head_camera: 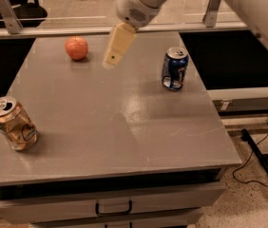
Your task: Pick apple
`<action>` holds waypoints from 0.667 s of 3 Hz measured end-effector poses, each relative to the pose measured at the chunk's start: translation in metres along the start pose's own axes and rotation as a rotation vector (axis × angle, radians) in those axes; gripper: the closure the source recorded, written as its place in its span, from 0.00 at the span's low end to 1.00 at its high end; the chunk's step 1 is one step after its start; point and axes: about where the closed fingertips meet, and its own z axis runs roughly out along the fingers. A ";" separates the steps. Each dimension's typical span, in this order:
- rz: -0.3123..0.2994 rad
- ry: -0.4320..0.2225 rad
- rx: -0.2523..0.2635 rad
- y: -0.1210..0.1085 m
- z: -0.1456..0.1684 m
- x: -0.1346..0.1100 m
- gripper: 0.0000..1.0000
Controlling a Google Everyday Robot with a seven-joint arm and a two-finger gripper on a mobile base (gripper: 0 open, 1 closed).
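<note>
The apple (76, 48) is small, round and reddish-orange. It sits on the far left part of the grey table (124, 122). My gripper (110, 61) hangs from the white arm at the top of the camera view. It is above the table, just right of the apple and apart from it. It holds nothing that I can see.
A blue can (174, 69) stands upright on the far right of the table. A gold can (14, 124) stands tilted at the near left edge. A drawer with a handle (114, 208) is under the table front. Cables (262, 160) lie on the floor at the right.
</note>
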 end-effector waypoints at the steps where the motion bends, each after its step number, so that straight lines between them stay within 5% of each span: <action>1: 0.034 -0.069 0.022 -0.022 0.054 -0.046 0.00; 2: 0.034 -0.069 0.022 -0.022 0.054 -0.046 0.00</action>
